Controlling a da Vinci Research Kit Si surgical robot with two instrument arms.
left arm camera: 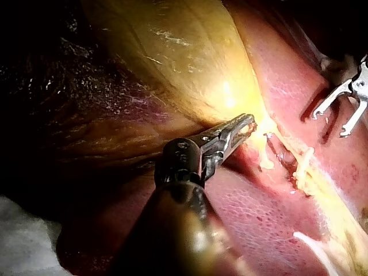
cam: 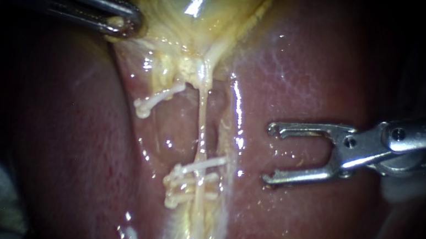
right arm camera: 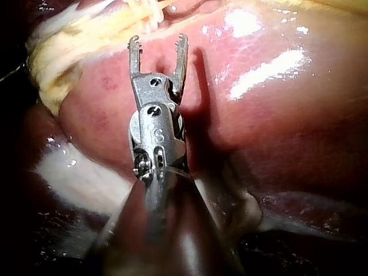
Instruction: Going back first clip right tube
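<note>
Landmark: the long tube (cam: 201, 129) ran down the middle of the endoscope view, lying on the tissue bed.
Gallbladder (cam: 184, 4): lay at the long tube's upper end, joined to it.
Liver (cam: 314, 72): lay beneath the long tube and spread to both sides of it.
Upper clip (cam: 159, 99): sat left of the long tube, near its upper end.
Lower clips (cam: 182, 182): lay across the long tube's lower part, stacked close together.
Left instrument (cam: 121, 22): lay up and left of the long tube, well apart from it, jaws closed on the gallbladder's edge.
Right instrument (cam: 270, 152): lay right of the long tube, over the liver, level between the upper clip and the lower clips. Its jaws were spread with nothing between them, tips toward the long tube but apart from it.
</note>
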